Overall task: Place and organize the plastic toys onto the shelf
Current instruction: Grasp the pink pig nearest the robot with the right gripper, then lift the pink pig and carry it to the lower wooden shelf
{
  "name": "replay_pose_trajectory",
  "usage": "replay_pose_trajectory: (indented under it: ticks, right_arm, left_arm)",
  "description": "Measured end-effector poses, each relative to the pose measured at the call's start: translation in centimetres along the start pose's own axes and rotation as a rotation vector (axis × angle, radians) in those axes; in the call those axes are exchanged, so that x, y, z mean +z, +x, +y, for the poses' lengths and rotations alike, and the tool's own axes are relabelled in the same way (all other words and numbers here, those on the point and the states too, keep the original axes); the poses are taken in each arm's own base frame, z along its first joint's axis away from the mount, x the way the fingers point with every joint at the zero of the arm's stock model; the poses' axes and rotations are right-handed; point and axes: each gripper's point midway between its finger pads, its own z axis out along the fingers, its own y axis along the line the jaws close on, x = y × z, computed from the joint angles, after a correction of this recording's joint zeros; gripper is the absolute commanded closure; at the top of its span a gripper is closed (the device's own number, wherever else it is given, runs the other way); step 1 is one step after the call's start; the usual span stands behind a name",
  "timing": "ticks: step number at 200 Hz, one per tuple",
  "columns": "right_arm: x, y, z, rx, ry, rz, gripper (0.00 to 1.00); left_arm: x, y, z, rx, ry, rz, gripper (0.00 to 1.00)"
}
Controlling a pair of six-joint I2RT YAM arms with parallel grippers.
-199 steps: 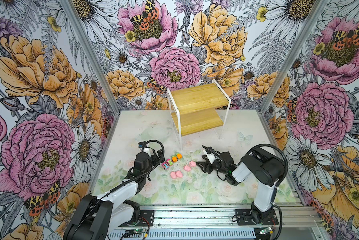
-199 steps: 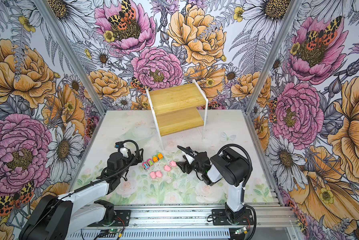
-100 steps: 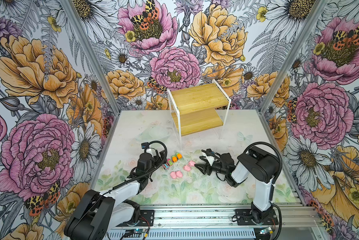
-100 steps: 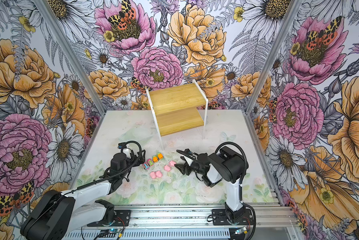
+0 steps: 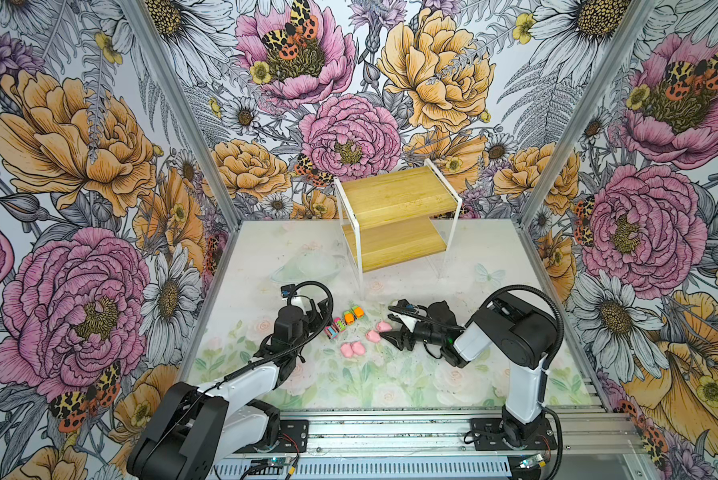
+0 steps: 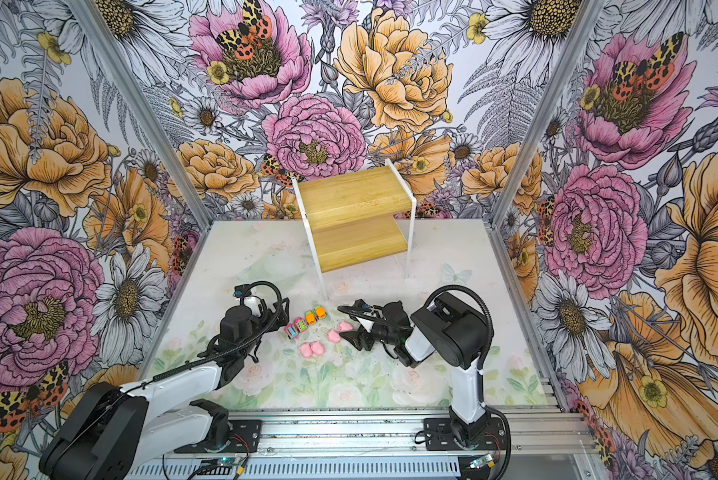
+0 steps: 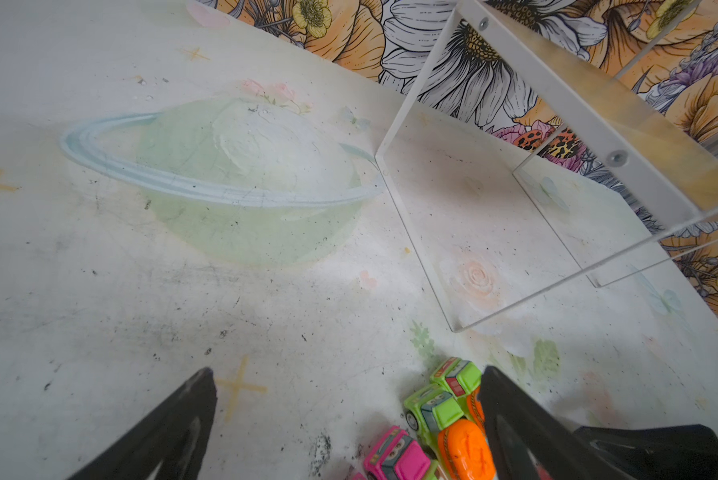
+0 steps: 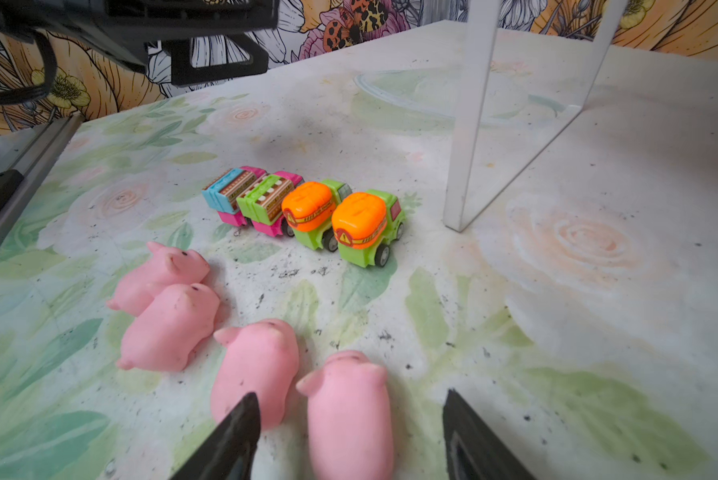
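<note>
Pink pig [image 8: 351, 419] lies between my right gripper [image 8: 351, 395] fingers; jaws spread, not pinching it. Three more pigs [image 8: 170, 332] just beside it. Cars stand in one row: two pink cars [image 8: 251, 199], two orange-and-green cars [image 8: 340, 220]. My left gripper [image 7: 347, 370] is spread wide, holding nothing, one finger beside the green cars. All toys are on the table [image 5: 390, 382], in front of the shelf [image 5: 394, 195].

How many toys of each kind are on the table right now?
Pink pigs: 4
Pink cars with striped tops: 2
Orange-and-green cars: 2
Total: 8
</note>
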Motion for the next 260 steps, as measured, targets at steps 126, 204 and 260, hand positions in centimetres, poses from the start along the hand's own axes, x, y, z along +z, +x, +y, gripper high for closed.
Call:
replay_pose_trajectory:
  ticks: [126,204,260]
  right_arm:
    - [1.3,1.0,1.2,-0.021,-0.045,0.073,0.56]
    - [1.3,1.1,1.3,0.019,-0.04,0.08,0.73]
    - [-0.3,0.0,0.7,0.123,0.001,0.039,0.73]
  left_arm:
    - [0.2,0.4,0.2,0.002,-0.006,0.011,0.01]
    - [0.2,0.4,0.2,0.002,-0.006,0.011,0.01]
    - [0.2,0.4,0.2,0.002,-0.006,0.011,0.01]
